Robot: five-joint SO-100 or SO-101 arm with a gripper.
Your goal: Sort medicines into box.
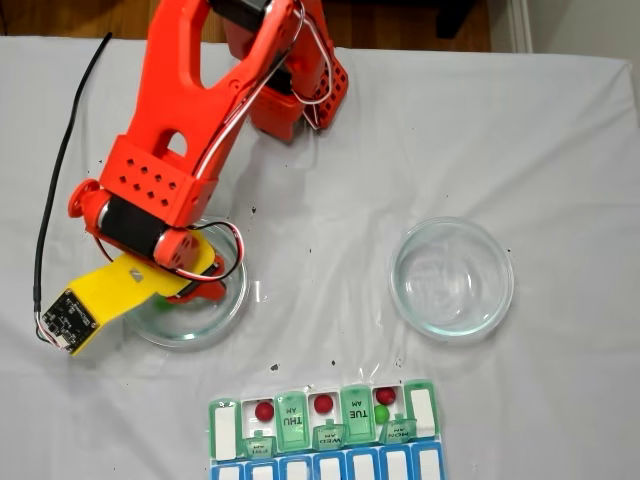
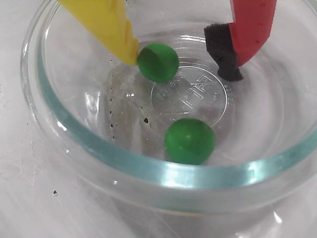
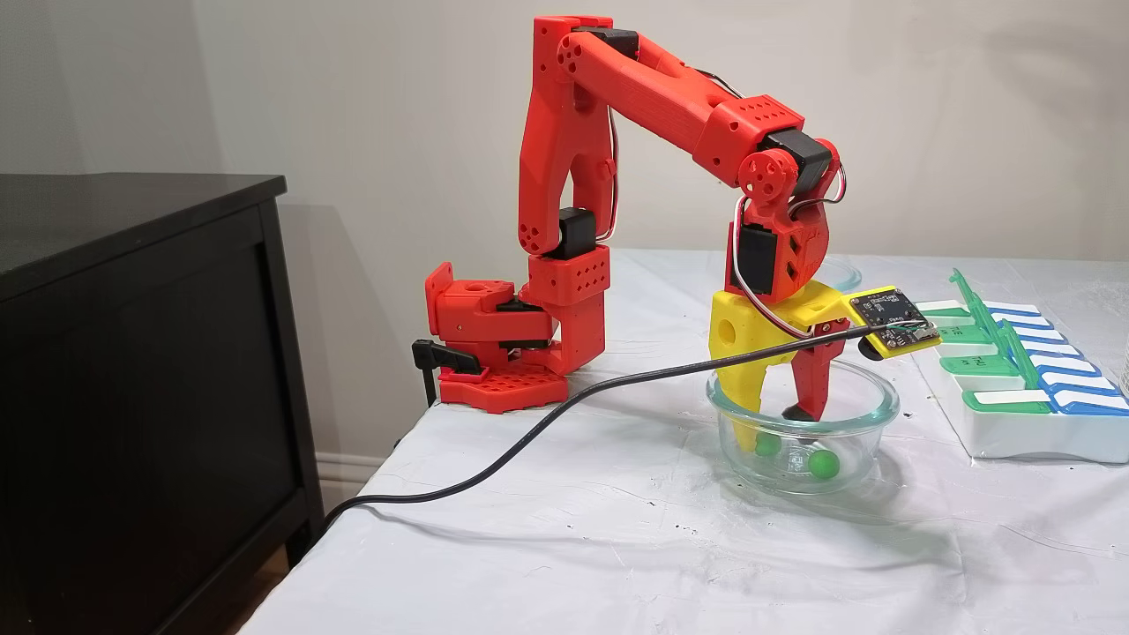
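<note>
My gripper [image 2: 182,67] reaches down into the left glass dish [image 2: 148,168] and is open. Its yellow finger [image 2: 116,29] touches one green medicine ball [image 2: 158,62]. The red finger's black pad [image 2: 223,54] stands apart from that ball. A second green ball [image 2: 189,141] lies nearer the dish wall. In a fixed view from the side, both green balls [image 3: 769,444] [image 3: 825,463] show under the gripper [image 3: 774,428]. In a fixed view from above, the box [image 1: 357,415] has several green lids open. Its cells hold three red balls [image 1: 264,411] [image 1: 323,403] [image 1: 385,396] and one green ball [image 1: 381,413].
An empty glass dish [image 1: 452,278] stands to the right of the gripper's dish [image 1: 235,300] in a fixed view from above. A black cable [image 3: 529,423] trails from the wrist camera across the white cloth. A dark cabinet [image 3: 132,397] stands beside the table edge.
</note>
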